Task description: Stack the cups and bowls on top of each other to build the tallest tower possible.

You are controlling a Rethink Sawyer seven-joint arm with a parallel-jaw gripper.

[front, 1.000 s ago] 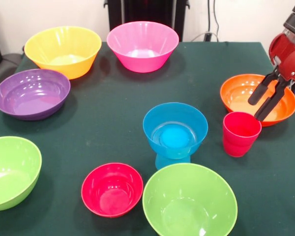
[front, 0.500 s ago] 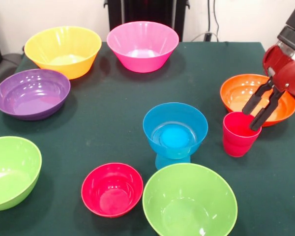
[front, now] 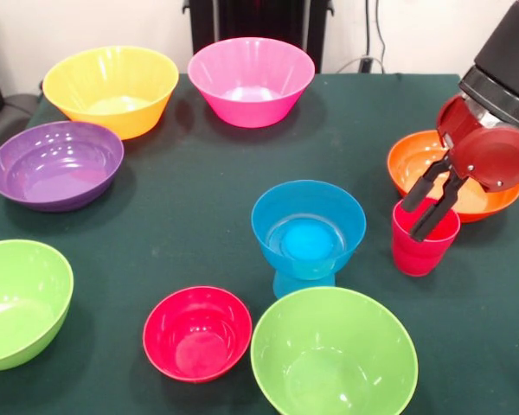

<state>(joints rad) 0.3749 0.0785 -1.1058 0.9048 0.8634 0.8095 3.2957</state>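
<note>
Green cloth covers the desk (front: 199, 181). Far left, a lime bowl (front: 17, 303) is cut off by the edge, and the second lime bowl (front: 333, 354) is clipped at the bottom. Mid-desk, the blue bowl (front: 308, 226) sits on an upturned blue cup (front: 301, 281), mostly hidden. At right, the end effector (front: 418, 220), fingers slightly spread, has swung left since a second ago and now hovers above the red cup (front: 422, 242), blocking part of the orange bowl (front: 419, 164).

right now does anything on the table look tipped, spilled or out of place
Nothing spilled or broken. One oddity: the blue bowl sits perched on an upturned light blue cup, not on the cloth. The gripper hangs tilted at the red-pink cup.
</note>
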